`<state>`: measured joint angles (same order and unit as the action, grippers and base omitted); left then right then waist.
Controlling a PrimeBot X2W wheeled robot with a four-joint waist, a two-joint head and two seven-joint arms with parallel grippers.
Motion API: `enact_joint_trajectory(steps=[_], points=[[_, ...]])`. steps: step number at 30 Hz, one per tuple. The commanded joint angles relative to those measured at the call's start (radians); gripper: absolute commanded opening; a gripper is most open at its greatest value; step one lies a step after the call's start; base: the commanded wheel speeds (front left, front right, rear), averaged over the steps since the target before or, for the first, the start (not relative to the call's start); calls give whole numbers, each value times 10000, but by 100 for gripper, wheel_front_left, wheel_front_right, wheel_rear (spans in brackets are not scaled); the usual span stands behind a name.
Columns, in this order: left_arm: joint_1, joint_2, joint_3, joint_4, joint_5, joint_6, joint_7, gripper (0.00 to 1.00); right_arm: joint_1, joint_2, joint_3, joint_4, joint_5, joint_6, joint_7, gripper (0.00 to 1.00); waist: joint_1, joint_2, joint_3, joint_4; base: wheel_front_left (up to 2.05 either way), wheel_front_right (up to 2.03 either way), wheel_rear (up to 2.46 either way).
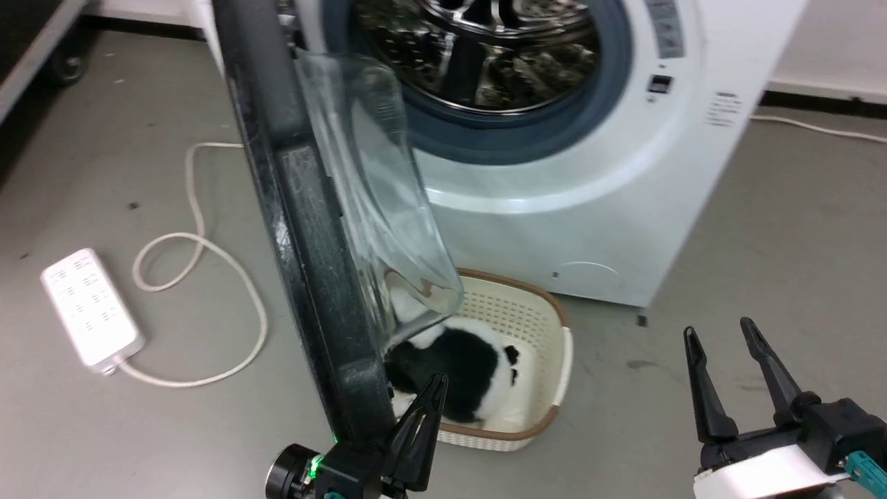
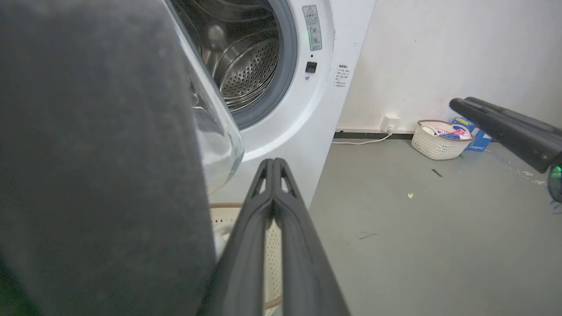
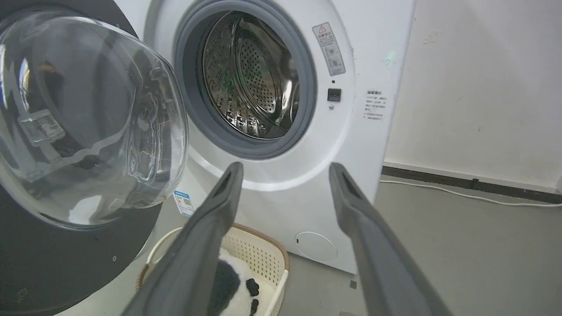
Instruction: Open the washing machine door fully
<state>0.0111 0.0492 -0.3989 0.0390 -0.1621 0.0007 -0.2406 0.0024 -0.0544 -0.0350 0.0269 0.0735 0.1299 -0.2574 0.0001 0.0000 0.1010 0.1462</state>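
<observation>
— Where the left gripper's (image 2: 272,164) fingers meet in its own wrist view, is anything between them?

— Nothing. They are pressed together tip to tip, just beside the door's (image 2: 96,153) free edge. Whether they touch it, I cannot tell.

— And the right gripper (image 1: 718,329)?

— It is spread wide and holds nothing, well above the floor (image 1: 762,242) and well apart from the door.

— What does its wrist view add?

— It shows the door's inner side with the glass bowl (image 3: 88,118), and a blue sticker (image 3: 183,202) on the machine beside it. The head view has the door edge-on.

— How are the arms placed?

— The left wrist sits at the door's near free edge, with its fingers slanting up. The right wrist is at lower right, with its fingers towards the washing machine (image 1: 554,215).

— How does the door stand?

— It is upright and open, left of the drum (image 3: 250,79), roughly square to the front. Its edge runs up and down the head view. The bowl faces right, over a basket (image 1: 533,312) with a black-and-white soft toy (image 1: 464,360) in it.
</observation>
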Motion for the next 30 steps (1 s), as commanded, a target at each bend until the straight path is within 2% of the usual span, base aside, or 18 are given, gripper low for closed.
enact_joint_trajectory(steps=[1,2,3,7,16,24,30], points=[[-25,99,167,64,-101,125,-97,0,111,41,-11,57,41,8,-43,100,-1,0,-130,646,0,0,0],[15,95,162,77,-142,154,-117,0,159,41,-12,93,23,8,-43,100,-1,0,-180,1050,0,0,0],[15,95,162,77,-142,154,-117,0,159,41,-12,93,23,8,-43,100,-1,0,-180,1050,0,0,0],[109,109,254,27,-209,287,-148,0,219,41,66,170,6,8,-43,100,-1,0,-229,1962,0,0,0],[174,278,898,-102,-514,641,-162,0,180,41,182,259,-73,8,-43,100,-1,0,-65,3008,0,0,0],[-268,762,2161,-80,-1196,992,187,0,-88,41,290,209,-378,8,-43,100,-1,0,607,3209,0,0,0],[-870,1461,3388,56,-1952,915,242,0,-385,25,358,132,-695,8,-43,100,-1,0,1373,2906,0,0,0]])
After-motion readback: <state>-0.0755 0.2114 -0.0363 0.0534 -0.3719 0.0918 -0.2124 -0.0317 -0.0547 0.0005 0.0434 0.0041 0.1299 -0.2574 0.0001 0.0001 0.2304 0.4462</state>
